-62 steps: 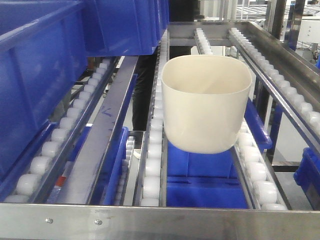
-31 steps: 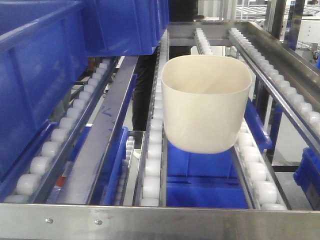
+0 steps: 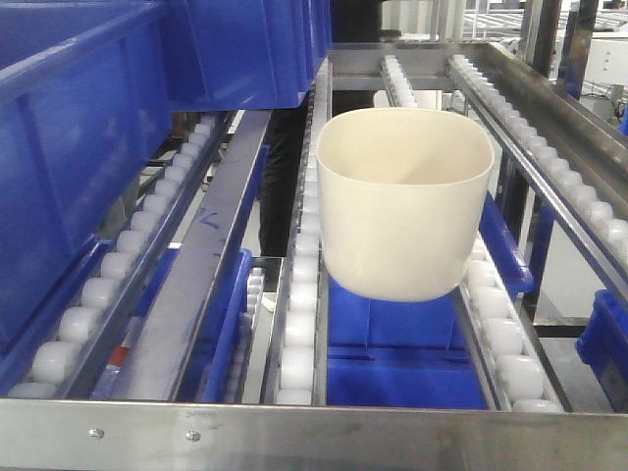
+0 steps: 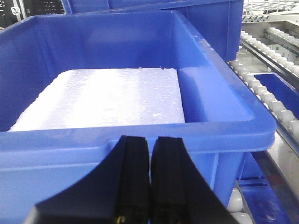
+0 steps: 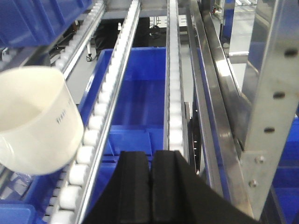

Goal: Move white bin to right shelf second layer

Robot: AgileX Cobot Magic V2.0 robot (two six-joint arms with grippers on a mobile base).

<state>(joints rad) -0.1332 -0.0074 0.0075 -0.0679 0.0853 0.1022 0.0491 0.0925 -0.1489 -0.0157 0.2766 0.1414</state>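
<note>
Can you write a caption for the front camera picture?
White bin sits on the roller lane, blue crates to its left.

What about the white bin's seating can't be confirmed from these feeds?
- Front view: white bin base hides its own contact with the rollers.
- Right wrist view: the left edge cuts off the bin.
- Left wrist view: blue crate fills the view; no bin visible.
</note>
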